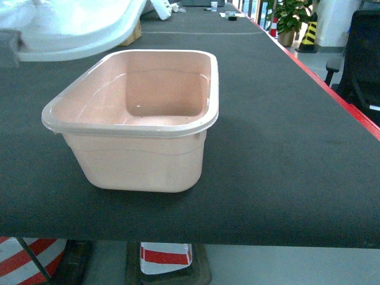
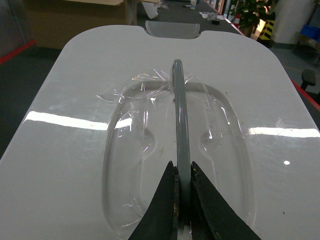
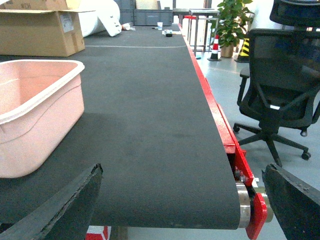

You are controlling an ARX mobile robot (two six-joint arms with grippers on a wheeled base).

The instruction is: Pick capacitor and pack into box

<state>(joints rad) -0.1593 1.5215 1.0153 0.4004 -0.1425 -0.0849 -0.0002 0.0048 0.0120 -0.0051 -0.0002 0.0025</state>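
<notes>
The pale pink box [image 1: 133, 128] stands open on the dark belt, and the part of its inside that shows is bare. In the right wrist view the box [image 3: 35, 125] is at the left. Its white lid [image 1: 77, 27] hangs lifted at the head view's top left. My left gripper [image 2: 181, 167] is shut on the lid's grey arched handle [image 2: 179, 110], with the lid [image 2: 75, 100] spreading beneath it. My right gripper [image 3: 184, 167] stands open and holds nothing, in front of the belt's near edge, right of the box. The capacitor is out of view.
The belt's red edge [image 3: 220, 125] runs along the right, with a black office chair [image 3: 280, 95] beyond it on the floor. A brown cardboard carton [image 3: 40, 32] sits far back on the belt. A potted plant [image 1: 291, 18] stands at the far end.
</notes>
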